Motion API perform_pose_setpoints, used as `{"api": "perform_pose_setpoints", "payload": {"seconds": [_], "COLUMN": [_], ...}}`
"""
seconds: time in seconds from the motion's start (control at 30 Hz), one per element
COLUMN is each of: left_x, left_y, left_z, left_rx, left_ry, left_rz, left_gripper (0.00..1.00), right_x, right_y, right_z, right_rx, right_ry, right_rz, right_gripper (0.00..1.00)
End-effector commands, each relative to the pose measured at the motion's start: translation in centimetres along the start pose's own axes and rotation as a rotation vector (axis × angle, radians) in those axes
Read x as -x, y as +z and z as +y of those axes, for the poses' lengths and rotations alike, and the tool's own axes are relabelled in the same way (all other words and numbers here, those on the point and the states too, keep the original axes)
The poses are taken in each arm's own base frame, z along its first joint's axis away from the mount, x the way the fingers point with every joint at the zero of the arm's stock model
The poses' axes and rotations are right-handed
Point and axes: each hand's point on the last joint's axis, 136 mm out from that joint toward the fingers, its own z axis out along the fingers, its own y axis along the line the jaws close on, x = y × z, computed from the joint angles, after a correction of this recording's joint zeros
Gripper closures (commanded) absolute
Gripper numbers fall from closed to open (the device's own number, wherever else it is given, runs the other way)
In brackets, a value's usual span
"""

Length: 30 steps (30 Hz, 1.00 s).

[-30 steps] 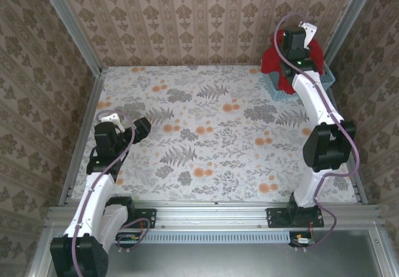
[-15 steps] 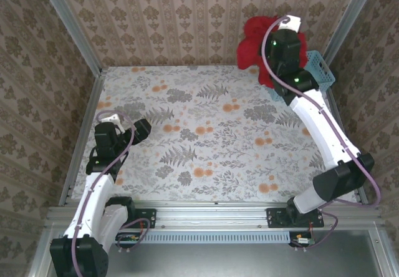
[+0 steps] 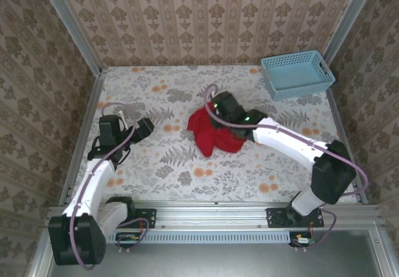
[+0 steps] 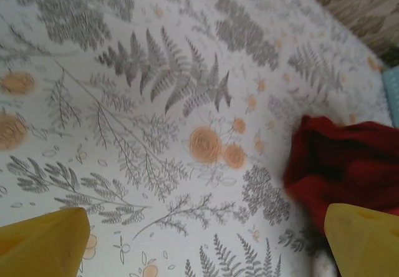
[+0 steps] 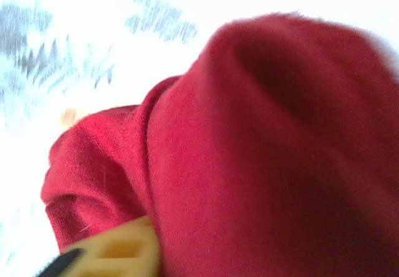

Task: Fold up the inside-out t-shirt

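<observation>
The inside-out t-shirt (image 3: 215,136) hangs in a crumpled red bunch from my right gripper over the flowered table, near its middle. My right gripper (image 3: 215,120) is starting to open at the bunch's top. In the right wrist view red cloth (image 5: 262,152) covers the jaws' gap; one yellow finger (image 5: 115,252) shows at lower left and the other is hidden. My left gripper (image 3: 132,125) hangs open over bare table to the left of the shirt, with nothing between its fingers. In the left wrist view the shirt (image 4: 349,165) sits ahead on the right, just past the right fingertip (image 4: 365,239).
The light-blue basket (image 3: 296,74) stands at the back right corner with nothing in it; a sliver of it (image 4: 394,93) shows in the left wrist view. Papered walls and metal rails close the table in on three sides.
My right arm lifted the shirt out of the basket, swung it left and forward, and brought it down over the table's middle. The left gripper edged slightly toward it.
</observation>
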Motion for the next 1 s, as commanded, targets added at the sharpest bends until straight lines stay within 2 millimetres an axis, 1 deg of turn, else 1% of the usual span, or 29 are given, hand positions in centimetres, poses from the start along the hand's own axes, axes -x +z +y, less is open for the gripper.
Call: {"api": "perform_pose_setpoints", "payload": {"seconds": [0.0, 0.07, 0.13, 0.2, 0.27, 0.43, 0.5, 0.6, 0.73, 0.8, 0.83, 0.9, 0.97], "left_x": [-1.5, -2.4, -3.2, -3.8, -4.3, -6.0, -6.5, -7.1, -8.1, -8.5, -8.7, -8.9, -8.9], "left_y": [1.2, 2.3, 3.1, 3.8, 4.6, 6.3, 6.8, 7.2, 7.7, 7.9, 8.1, 8.2, 8.2], "left_z": [-1.7, -2.6, -3.3, -4.1, -4.9, -6.4, -6.7, -6.9, -7.1, -7.0, -6.9, -6.8, -6.8], "left_rx": [-0.023, -0.009, 0.003, -0.008, -0.026, -0.043, -0.046, -0.048, -0.051, -0.047, -0.045, -0.044, -0.047], "left_ry": [0.029, 0.068, 0.102, 0.121, 0.134, 0.161, 0.17, 0.178, 0.191, 0.193, 0.192, 0.19, 0.191], "left_rz": [0.105, 0.159, 0.19, 0.211, 0.226, 0.279, 0.292, 0.307, 0.332, 0.342, 0.347, 0.35, 0.352], "left_gripper": [0.03, 0.03, 0.04, 0.05, 0.06, 0.11, 0.12, 0.15, 0.18, 0.18, 0.18, 0.18, 0.18], "right_x": [-2.4, -2.3, -2.2, -2.7, -3.8, -7.0, -7.5, -7.2, -5.8, -5.0, -4.7, -4.2, -3.8], "right_y": [-0.2, -1.2, -2.1, -2.5, -2.6, -1.4, -0.8, -0.1, 1.0, 1.9, 2.4, 3.6, 4.1], "right_z": [1.0, -0.1, -1.1, -2.1, -2.7, -1.7, -1.3, -0.1, 1.8, 2.7, 2.8, 2.4, 1.9], "right_rx": [0.042, 0.01, -0.002, 0.0, 0.018, 0.08, 0.099, 0.145, 0.187, 0.217, 0.211, 0.158, 0.109], "right_ry": [0.012, 0.013, 0.019, 0.039, 0.061, 0.066, 0.076, 0.088, 0.083, 0.076, 0.071, 0.062, 0.049], "right_rz": [0.071, 0.059, 0.047, 0.057, 0.078, 0.149, 0.16, 0.153, 0.138, 0.133, 0.135, 0.161, 0.174], "right_gripper": [0.43, 0.34, 0.3, 0.29, 0.3, 0.33, 0.35, 0.35, 0.35, 0.36, 0.37, 0.42, 0.53]}}
